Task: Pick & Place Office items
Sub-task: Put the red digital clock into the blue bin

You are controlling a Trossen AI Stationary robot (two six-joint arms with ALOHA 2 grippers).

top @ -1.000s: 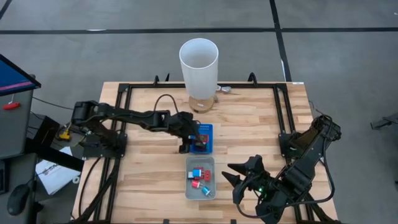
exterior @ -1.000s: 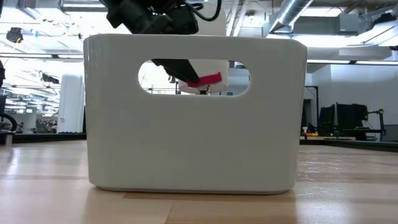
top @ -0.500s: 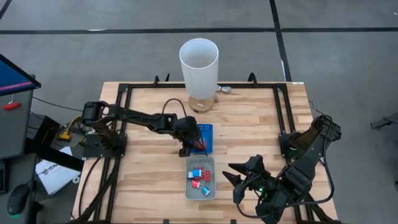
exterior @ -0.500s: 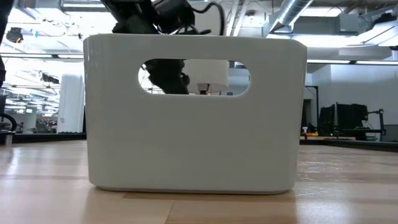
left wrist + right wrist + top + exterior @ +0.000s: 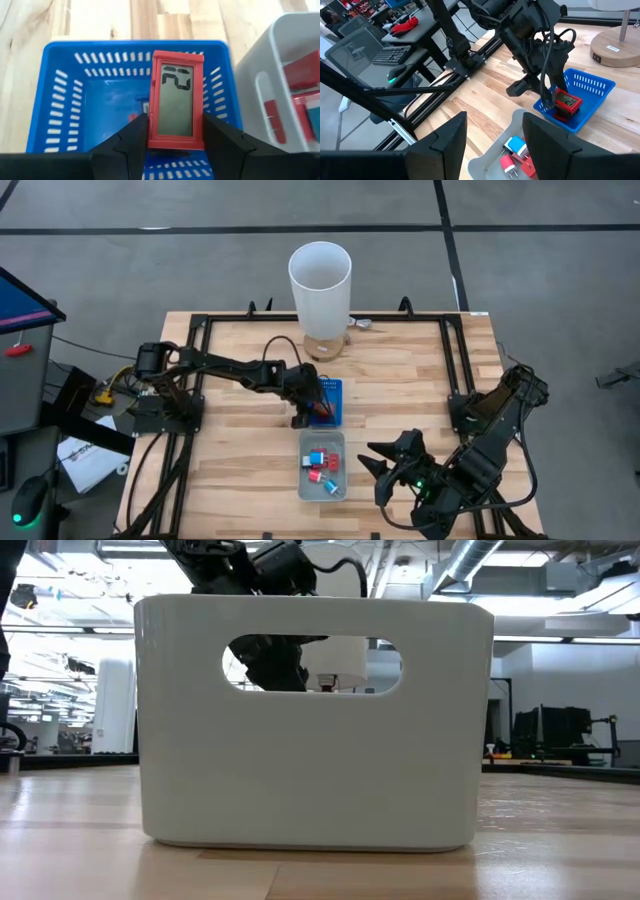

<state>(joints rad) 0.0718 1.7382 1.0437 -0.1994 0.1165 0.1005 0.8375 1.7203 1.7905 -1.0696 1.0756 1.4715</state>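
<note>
Right gripper (image 5: 388, 460) waits at the near right corner of the table (image 5: 400, 370), fingers spread, nothing between them, just beside the pale grey tray (image 5: 340, 488). That tray sits at the near edge, mid-table, and carries several small red and blue office items (image 5: 320, 468).

Beyond it, touching or almost touching its far end, is the blue tray (image 5: 75, 100). Left gripper (image 5: 175, 137) is low over the blue tray, fingers pinching a red piece with a light display face (image 5: 176, 105) by its two long sides. The piece is tilted, held above the tray floor; at least one other small item lies on that floor.

Risk, as judged: the grip covers only the lower end of the piece. Released from this height, it may topple onto the item beneath or lean on the slotted wall.

Against one second ago: the left arm is more extended, the gripper has dropped, and the red piece no longer shows through the handle slot in the low view.

The white cylinder (image 5: 320, 298) stands at the far edge.
</note>
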